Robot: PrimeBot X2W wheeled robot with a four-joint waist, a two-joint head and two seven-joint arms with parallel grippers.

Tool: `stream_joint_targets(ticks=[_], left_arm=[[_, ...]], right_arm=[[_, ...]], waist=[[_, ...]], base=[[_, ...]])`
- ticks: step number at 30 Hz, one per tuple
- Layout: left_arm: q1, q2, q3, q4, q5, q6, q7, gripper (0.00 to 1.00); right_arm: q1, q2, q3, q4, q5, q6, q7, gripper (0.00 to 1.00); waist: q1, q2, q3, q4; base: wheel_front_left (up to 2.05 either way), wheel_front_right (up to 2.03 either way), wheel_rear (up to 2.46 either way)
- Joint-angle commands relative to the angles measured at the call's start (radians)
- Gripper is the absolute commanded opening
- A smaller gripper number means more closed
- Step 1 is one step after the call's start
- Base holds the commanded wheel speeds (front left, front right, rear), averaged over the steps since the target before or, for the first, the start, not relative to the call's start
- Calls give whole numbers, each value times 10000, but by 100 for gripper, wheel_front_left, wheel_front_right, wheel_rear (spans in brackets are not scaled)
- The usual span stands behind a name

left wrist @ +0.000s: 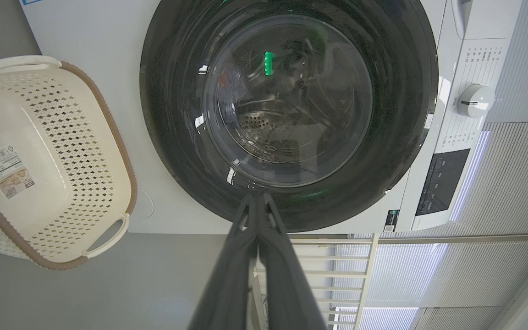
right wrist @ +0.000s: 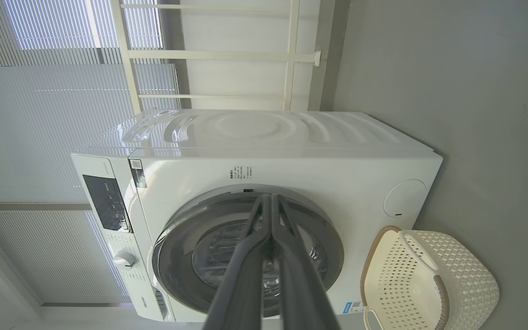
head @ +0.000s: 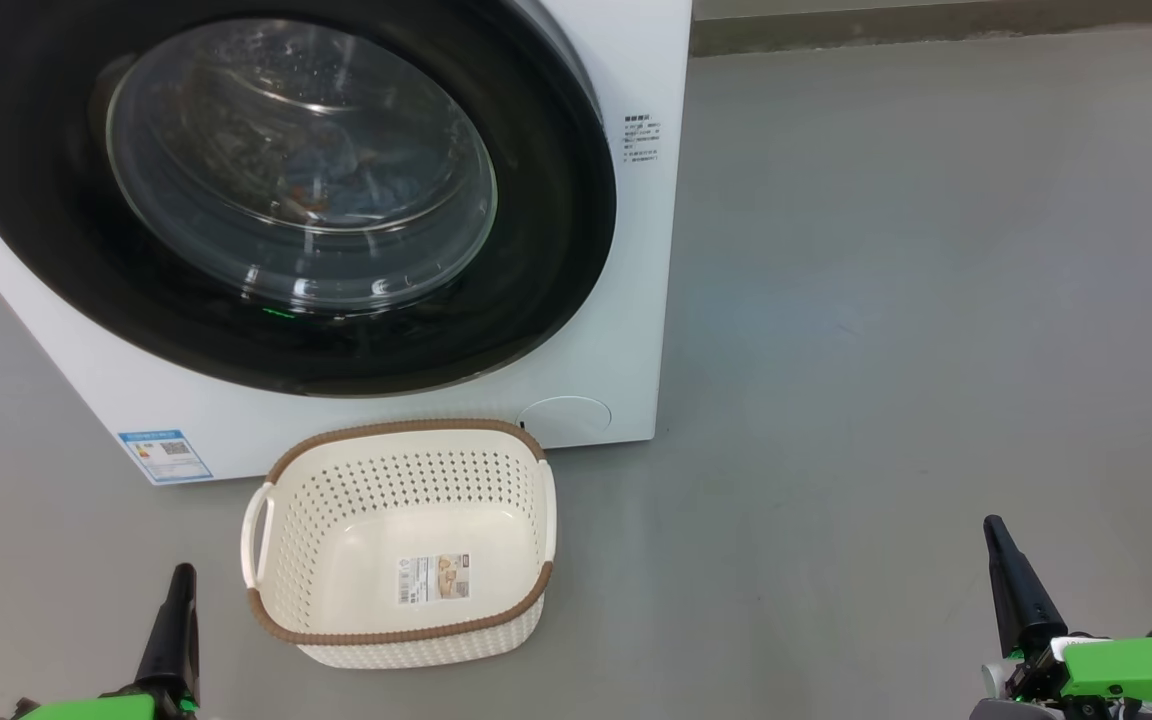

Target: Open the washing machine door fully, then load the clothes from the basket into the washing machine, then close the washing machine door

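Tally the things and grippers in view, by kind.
Washer: 1
Basket: 1, empty
Clothes: 1 bundle, behind the door glass
Grippers: 2, left gripper and right gripper, both shut
Total: 5

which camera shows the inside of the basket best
The head view: the whole basket stands uncropped before the washing machine, its inside facing the camera, holding just a label. The left wrist view cuts off one side; the right wrist view shows it obliquely, cut at the bottom.
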Motion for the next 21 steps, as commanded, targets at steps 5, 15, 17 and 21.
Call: stream_joint_targets(ticks=[5, 15, 17, 21], left_arm=[[-406, 195, 334, -191, -22, -107, 77, 0], [-406, 194, 336, -192, -20, -107, 78, 0], [-406, 194, 336, -192, -20, -107, 78, 0], [-406, 193, 336, -192, -20, -107, 78, 0]], right_arm=[[-407, -35, 214, -246, -11, -11, 57, 0], [-408, -30, 206, -245, -17, -11, 63, 0], [-408, -29, 205, -245, -19, -11, 64, 0], [-408, -27, 202, -245, -21, -11, 66, 0]], waist=[[-1, 0, 0, 0], [-1, 0, 0, 0], [-1, 0, 0, 0], [-1, 0, 0, 0]], base=[[0, 0, 0], [0, 0, 0], [0, 0, 0], [0, 0, 0]])
